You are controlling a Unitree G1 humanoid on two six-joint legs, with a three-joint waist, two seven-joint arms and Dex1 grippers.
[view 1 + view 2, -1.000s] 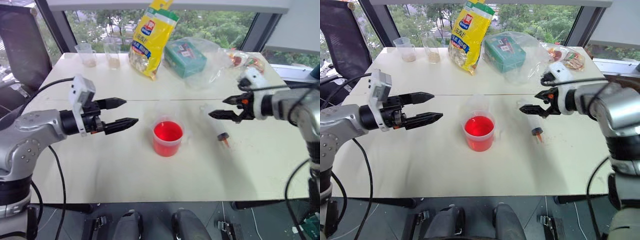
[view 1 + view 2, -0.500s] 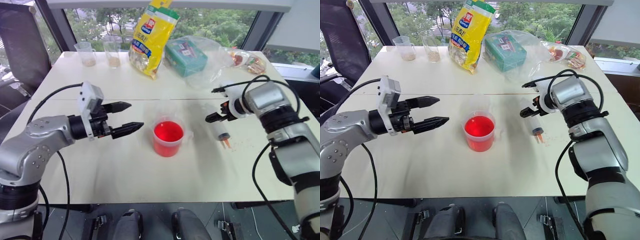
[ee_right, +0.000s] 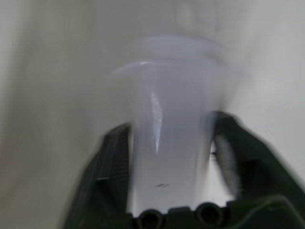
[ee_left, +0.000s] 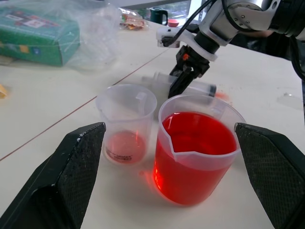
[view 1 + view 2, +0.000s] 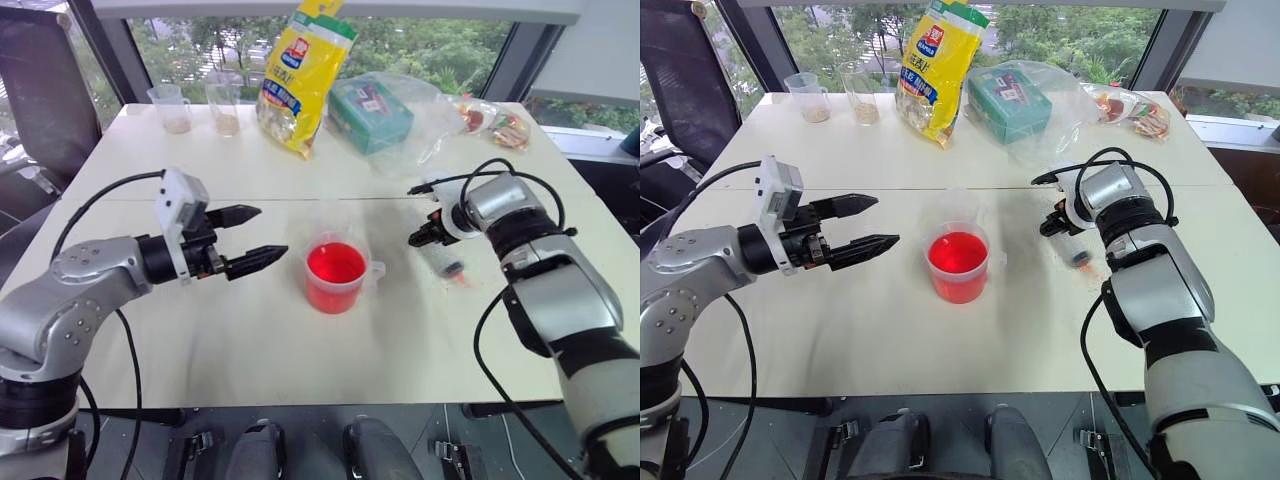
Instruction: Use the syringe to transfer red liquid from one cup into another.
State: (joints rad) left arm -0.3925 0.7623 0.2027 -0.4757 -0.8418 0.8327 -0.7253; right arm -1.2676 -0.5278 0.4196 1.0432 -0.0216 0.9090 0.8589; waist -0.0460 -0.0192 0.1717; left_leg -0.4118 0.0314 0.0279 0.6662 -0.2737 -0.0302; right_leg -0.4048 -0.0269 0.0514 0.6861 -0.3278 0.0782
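The syringe (image 5: 446,262) lies flat on the table, right of the cups, its orange nozzle pointing toward the front edge. My right gripper (image 5: 422,238) angles down onto it and is closing on the clear barrel (image 3: 171,143), one finger on each side. The handled beaker (image 5: 336,275) of red liquid (image 4: 198,138) stands mid-table. Just behind it is the small clear cup (image 4: 126,121), with a thin pink film at its bottom. My left gripper (image 5: 272,232) hovers level to the left of the beaker, open and holding nothing.
At the back stand a yellow bag (image 5: 300,75) and a green box inside a clear plastic bag (image 5: 372,112). Two cups with brownish contents (image 5: 177,108) sit back left and snack packets (image 5: 490,120) back right. A black chair (image 5: 40,90) is beside the table's left edge.
My right gripper came down and forward onto the syringe, tilted downward, and began closing on its barrel. The left gripper stays open and has barely moved.
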